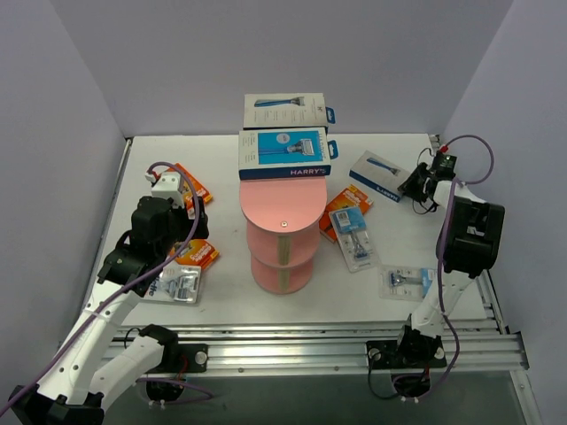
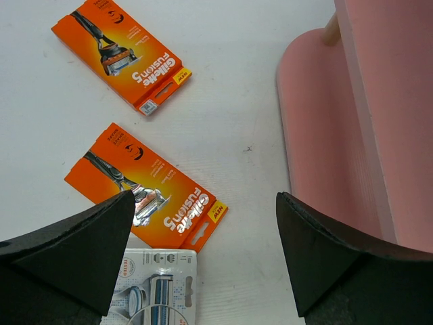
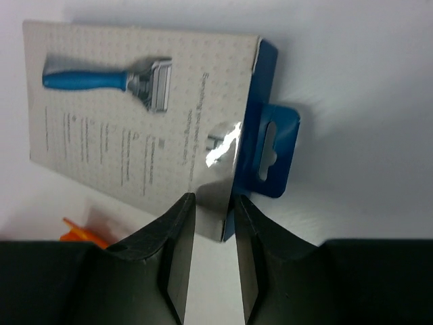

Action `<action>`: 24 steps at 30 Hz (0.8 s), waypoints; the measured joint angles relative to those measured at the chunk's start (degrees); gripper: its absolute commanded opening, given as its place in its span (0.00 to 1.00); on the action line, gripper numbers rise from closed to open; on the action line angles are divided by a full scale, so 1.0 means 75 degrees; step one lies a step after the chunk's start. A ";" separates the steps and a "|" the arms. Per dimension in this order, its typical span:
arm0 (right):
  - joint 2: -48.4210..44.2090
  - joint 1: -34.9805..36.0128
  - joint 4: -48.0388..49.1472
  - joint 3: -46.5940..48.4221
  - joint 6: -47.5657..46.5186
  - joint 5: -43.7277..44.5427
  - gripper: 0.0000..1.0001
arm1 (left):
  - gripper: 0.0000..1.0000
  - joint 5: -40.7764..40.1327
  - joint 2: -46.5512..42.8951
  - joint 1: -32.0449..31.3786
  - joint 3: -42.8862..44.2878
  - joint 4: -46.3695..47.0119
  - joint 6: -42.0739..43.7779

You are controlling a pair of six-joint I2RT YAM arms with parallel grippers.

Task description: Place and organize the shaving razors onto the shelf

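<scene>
left jaws spread, flat orange razor card (image 2: pixel 149 196) on desk (image 2: pixel 257 81) between them | right jaws near-closed, corner of white-and-blue cardboard razor box (image 3: pixel 135 115) in gap, grip unclear

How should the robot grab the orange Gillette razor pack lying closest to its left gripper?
Probably by its two long edges, across the narrow width, coming straight down. The orange Gillette Fusion5 pack lies flat on the table, so only its thin edges offer a pinch, and the open left gripper hangs right above it.
</scene>
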 measured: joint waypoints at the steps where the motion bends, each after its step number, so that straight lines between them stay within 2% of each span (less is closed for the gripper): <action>1: -0.0149 0.0012 -0.0032 -0.0172 0.0035 -0.0114 0.28 | 0.94 0.0012 0.0000 0.0000 0.0000 -0.0003 0.0000; 3: -0.0472 0.0029 -0.0076 -0.0501 0.0070 -0.0358 0.31 | 0.94 0.0023 0.0003 0.0000 0.0000 -0.0012 0.0000; 5: -0.0860 -0.0015 -0.0134 -0.0778 0.0152 -0.0565 0.38 | 0.94 0.0026 0.0006 0.0000 0.0000 -0.0020 0.0000; 8: -0.1466 -0.0216 -0.0093 -0.1169 0.0315 -0.0772 0.40 | 0.94 0.0032 0.0023 0.0000 0.0000 -0.0044 0.0000; 14: -0.2238 -0.0764 0.0283 -0.1897 0.0627 -0.0813 0.41 | 0.94 0.0041 0.0055 0.0000 0.0000 -0.0052 0.0000; 23: -0.2247 -0.1530 0.0764 -0.2734 0.1064 -0.1177 0.41 | 0.94 -0.0073 0.0128 -0.0003 0.0000 -0.0061 0.0003; 24: -0.2226 -0.1582 0.0848 -0.2748 0.1113 -0.1233 0.41 | 0.98 -0.0105 0.0122 -0.0003 0.0000 -0.0058 0.0006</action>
